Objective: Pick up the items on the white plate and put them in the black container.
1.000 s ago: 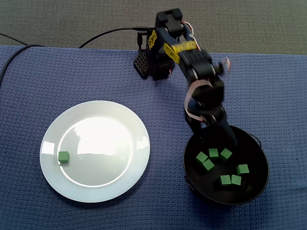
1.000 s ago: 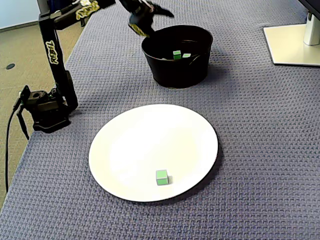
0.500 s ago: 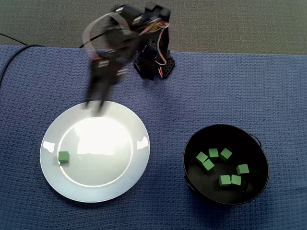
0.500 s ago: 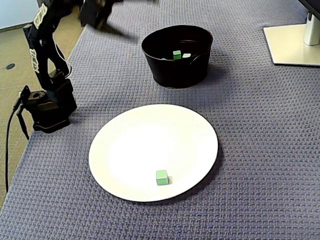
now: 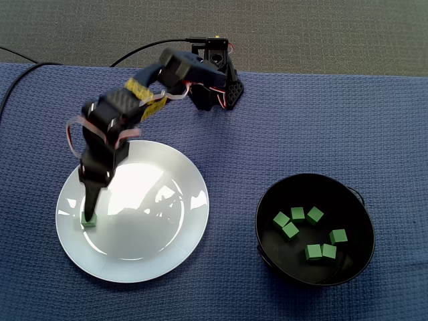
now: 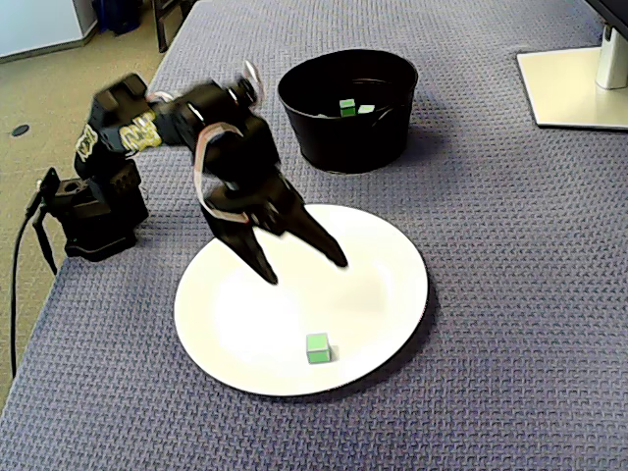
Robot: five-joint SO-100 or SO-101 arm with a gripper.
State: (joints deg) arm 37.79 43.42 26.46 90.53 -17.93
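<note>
Cube (image 6: pixel 317 347), green and alone, lies on the plate (image 6: pixel 383 294), close to the plate's near rim in a fixed view. Just beyond it the fingers (image 6: pixel 305 269) hang over the middle of the plate, spread wide apart, clamped on nothing and clear of the cube. In a fixed view from above, the fingers point down at the cube (image 5: pixel 88 219), which lies by the plate's (image 5: pixel 147 257) left rim, and their tips overlap it there. How high they stand over it cannot be told. The arm (image 6: pixel 211 128) reaches in from its base (image 6: pixel 93 211), which stands off the plate's left side on the blue-clothed bench (image 6: pixel 510 294). Beyond the plate stands the container (image 6: pixel 343 137), apart from it. From above, seven green cubes (image 5: pixel 297 214) lie inside the container (image 5: pixel 264 200). A white stand (image 6: pixel 574 83) lies far right of the plate.
</note>
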